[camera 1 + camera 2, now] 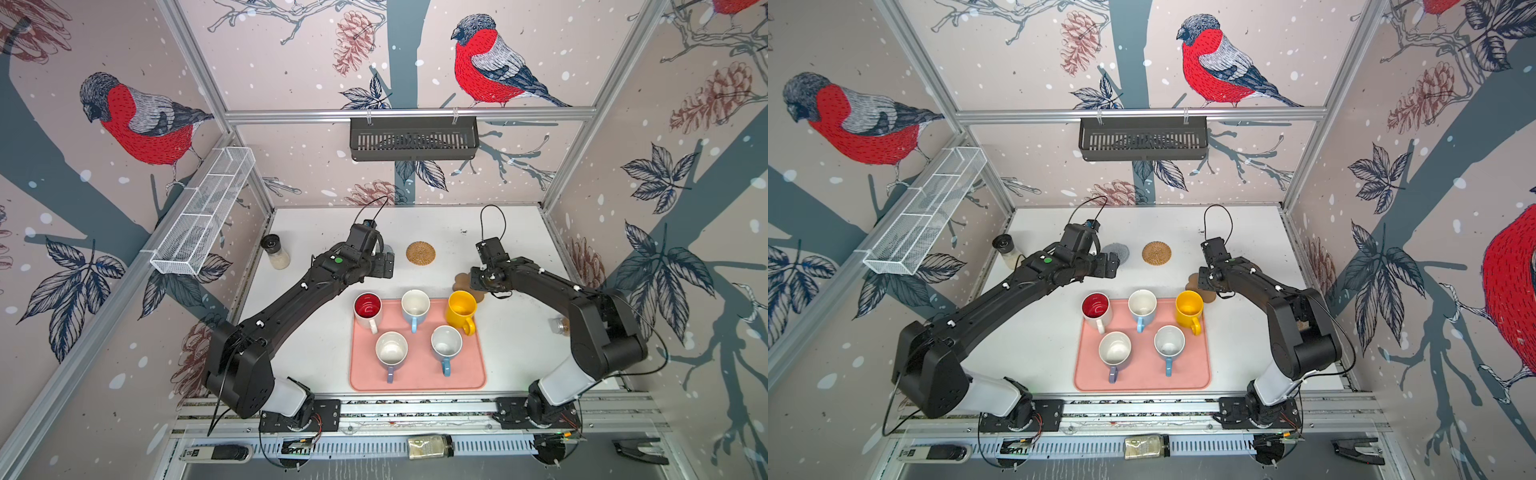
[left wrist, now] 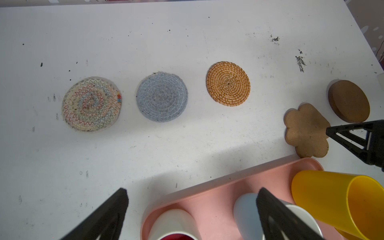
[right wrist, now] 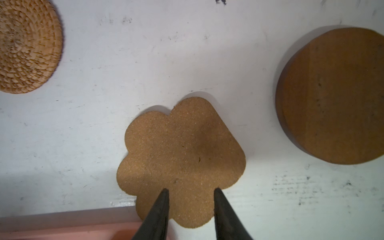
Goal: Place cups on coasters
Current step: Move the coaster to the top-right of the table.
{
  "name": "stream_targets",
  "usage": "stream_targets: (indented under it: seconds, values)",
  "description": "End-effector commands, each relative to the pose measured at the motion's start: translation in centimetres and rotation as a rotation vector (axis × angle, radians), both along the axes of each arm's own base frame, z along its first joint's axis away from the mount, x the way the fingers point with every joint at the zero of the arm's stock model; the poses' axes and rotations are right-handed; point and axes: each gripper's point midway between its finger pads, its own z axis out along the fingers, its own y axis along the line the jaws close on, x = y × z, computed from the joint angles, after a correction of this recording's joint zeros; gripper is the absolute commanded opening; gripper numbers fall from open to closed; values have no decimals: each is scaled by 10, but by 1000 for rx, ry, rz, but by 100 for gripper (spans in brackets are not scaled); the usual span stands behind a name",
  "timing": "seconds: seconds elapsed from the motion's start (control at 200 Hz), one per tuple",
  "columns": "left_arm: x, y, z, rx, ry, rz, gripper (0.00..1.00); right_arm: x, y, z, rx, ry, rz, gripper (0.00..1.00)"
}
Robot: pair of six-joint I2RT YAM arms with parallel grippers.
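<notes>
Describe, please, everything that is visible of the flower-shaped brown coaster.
The flower-shaped coaster is a thin, flat piece, brown and grainy like cork, with rounded lobes around its edge. It lies flat on the white table, close to the pink tray, apart from the round wooden disc. The right gripper holds narrowly parted fingertips over one edge; contact cannot be told.

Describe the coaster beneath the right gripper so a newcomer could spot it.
Start at the pink tray; just beyond its corner by the yellow mug lies the cork coaster, under the right gripper. It alone has a lobed flower outline; the rattan coaster and wooden disc flanking it are round.
</notes>
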Motion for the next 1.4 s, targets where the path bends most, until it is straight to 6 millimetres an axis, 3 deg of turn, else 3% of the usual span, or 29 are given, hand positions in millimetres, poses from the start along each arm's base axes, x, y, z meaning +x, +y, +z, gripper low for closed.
stream_targets:
  seconds: [0.0, 0.395, 0.61, 0.976, 1.396]
  values:
    - [2, 1, 6, -9, -26, 9, 97, 10, 0, -3, -9, -17, -19, 38]
    - [0, 0, 13, -17, -49, -15, 97, 16, 3, -35, -55, 57, -11, 39]
    - [-4, -3, 31, -53, -73, -35, 97, 27, 3, -44, -64, 70, -16, 40]
    - [-3, 4, 30, -27, -113, -16, 97, 67, 11, -53, -72, 84, -16, 40]
    - [8, 11, 21, 3, -99, 10, 97, 123, 33, -40, -42, 53, 11, 40]
